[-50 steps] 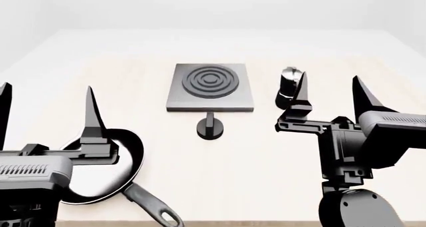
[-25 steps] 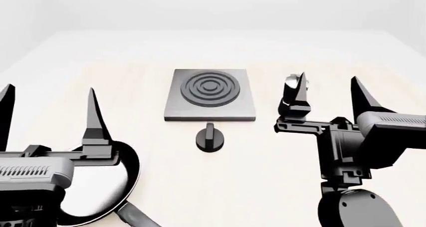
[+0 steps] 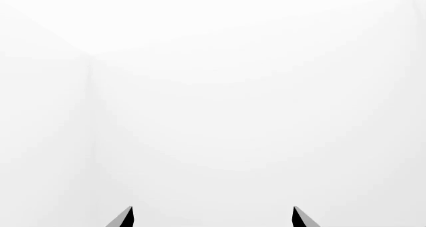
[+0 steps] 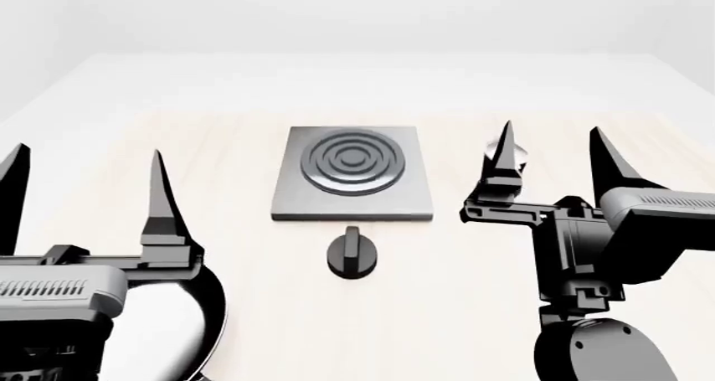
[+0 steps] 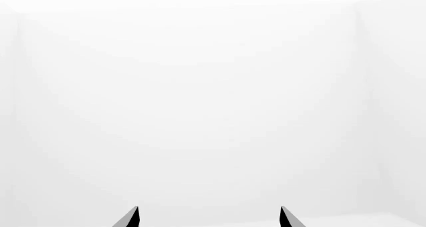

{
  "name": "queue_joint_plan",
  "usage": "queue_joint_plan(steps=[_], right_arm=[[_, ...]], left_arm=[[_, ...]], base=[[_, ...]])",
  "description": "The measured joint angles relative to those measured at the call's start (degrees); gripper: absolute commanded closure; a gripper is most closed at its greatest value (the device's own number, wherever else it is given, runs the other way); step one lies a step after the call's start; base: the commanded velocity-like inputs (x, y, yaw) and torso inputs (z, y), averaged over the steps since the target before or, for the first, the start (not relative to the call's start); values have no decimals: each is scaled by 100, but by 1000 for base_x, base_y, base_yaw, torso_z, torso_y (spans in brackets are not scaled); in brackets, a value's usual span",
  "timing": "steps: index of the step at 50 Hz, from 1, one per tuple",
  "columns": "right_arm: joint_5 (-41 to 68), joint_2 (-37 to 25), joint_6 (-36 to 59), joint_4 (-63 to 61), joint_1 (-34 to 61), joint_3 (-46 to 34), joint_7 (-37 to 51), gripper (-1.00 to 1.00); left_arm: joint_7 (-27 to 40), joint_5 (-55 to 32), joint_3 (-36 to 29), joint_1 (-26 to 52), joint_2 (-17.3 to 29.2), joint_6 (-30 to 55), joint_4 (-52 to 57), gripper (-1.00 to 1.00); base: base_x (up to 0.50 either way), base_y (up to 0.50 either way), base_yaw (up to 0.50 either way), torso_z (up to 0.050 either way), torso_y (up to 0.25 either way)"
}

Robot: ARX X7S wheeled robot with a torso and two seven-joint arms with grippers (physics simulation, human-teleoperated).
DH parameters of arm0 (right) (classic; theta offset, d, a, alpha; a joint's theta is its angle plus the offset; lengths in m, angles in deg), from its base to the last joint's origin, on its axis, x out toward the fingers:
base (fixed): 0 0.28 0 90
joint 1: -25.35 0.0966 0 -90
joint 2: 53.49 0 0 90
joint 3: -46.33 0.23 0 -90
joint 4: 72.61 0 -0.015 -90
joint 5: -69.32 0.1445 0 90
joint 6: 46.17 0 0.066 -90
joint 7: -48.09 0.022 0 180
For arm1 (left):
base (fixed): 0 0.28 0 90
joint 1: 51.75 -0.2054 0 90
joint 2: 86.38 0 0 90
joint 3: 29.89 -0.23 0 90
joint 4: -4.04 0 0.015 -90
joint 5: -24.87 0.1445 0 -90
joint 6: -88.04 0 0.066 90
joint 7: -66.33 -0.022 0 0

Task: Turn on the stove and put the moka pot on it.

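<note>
Risk lies with my right gripper (image 4: 550,151), jaws spread and empty, raised in front of the moka pot (image 4: 493,149): it hides most of the pot, so a blind reach could topple it. My left gripper (image 4: 84,193) is likewise spread over the frying pan (image 4: 207,297). The pot's axis appears upright, right of the stove (image 4: 353,173); the knob (image 4: 353,253) bar points toward the hotplate.

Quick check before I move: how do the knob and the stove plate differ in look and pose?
The knob is small, round and black, with a raised grip bar; the stove is a larger flat square grey plate with concentric rings. The knob sits apart from the stove, nearer the robot. Both rest on the table, untouched by either gripper.
</note>
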Motion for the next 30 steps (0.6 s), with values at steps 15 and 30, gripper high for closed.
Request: queue_joint_plan(steps=[15, 30], right_arm=[[14, -29, -30, 7, 2, -42, 28, -100], [30, -57, -70, 21, -13, -78, 59, -100]], left_arm=[[24, -18, -27, -21, 21, -47, -42, -100], [47, -35, -48, -39, 44, -93, -76, -100]], base=[[188, 0, 0, 0, 1], [216, 0, 0, 0, 0]])
